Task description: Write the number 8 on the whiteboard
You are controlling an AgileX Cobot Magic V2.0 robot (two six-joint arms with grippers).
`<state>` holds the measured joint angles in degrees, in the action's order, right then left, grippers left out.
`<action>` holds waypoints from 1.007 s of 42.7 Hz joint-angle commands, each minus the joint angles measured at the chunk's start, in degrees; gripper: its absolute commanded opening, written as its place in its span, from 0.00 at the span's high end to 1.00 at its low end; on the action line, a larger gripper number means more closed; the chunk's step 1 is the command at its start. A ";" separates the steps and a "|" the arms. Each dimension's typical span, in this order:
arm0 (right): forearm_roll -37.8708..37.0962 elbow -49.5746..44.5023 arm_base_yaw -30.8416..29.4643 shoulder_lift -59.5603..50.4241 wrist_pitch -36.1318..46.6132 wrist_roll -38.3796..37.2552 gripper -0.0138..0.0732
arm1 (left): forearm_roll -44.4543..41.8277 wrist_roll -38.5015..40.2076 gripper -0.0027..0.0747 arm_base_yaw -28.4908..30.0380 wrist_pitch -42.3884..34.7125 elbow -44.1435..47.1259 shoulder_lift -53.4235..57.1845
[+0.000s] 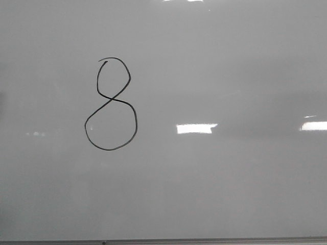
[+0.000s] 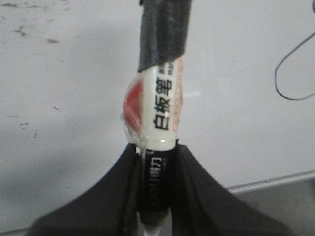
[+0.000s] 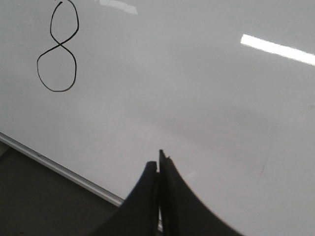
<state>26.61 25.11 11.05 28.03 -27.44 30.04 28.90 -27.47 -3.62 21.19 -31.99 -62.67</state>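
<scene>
Black 8 (image 1: 111, 104) drawn left of middle on the whiteboard (image 1: 230, 194), a bit above two bright light patches (image 1: 196, 128). Left gripper (image 2: 156, 147) squeezed tight on a marker (image 2: 160, 105) with black tape on top. Right gripper (image 3: 158, 169) pinched closed, holding nothing, over the board's grey edge (image 3: 64, 172).

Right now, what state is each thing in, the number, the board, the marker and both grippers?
number 8: fully drawn, both loops closed.
whiteboard: otherwise unmarked in the front view, glare patches.
whiteboard marker: clamped, black tape round its upper part.
left gripper: shut on the marker.
right gripper: shut, empty.
</scene>
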 commanded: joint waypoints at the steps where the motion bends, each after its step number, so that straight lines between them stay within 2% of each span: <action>1: 1.46 0.57 -0.40 -0.29 5.59 -0.18 0.92 | 1.69 0.69 0.99 0.17 -10.92 0.21 0.59; 6: 1.46 0.24 -0.40 -0.29 5.77 -0.11 0.92 | 1.69 0.69 0.99 0.17 -20.56 0.20 -1.61; 9: 1.46 0.24 -0.40 -0.29 5.83 -0.11 0.92 | 1.69 0.69 0.99 0.17 -22.86 -0.60 -3.43; 16: 1.46 0.24 -0.40 -0.29 5.83 -0.11 0.92 | 1.02 0.69 0.99 0.17 -25.76 -3.32 -9.82; 26: 1.46 0.24 -0.40 -0.24 5.83 -0.11 0.92 | 0.80 0.69 0.99 0.17 -25.76 -6.21 -17.37; 30: 1.46 0.24 -0.40 -0.24 5.83 -0.11 0.92 | 0.80 0.69 0.91 0.17 -25.65 -6.22 -18.02; 34: 1.46 0.24 -0.40 -0.24 5.83 -0.11 0.92 | 0.80 0.69 0.76 0.17 -25.45 -6.22 -18.01; 38: 1.46 0.24 -0.40 -0.24 5.83 -0.11 0.92 | 0.80 0.69 0.65 0.17 -25.02 -6.22 -18.01; 43: 1.46 0.19 -0.40 -0.24 5.83 -0.11 0.92 | 0.80 0.69 0.62 0.17 -24.51 -6.22 -18.01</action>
<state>26.71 23.84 11.05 27.69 -25.95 29.85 29.78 -27.35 -3.62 -0.70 -36.62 -82.10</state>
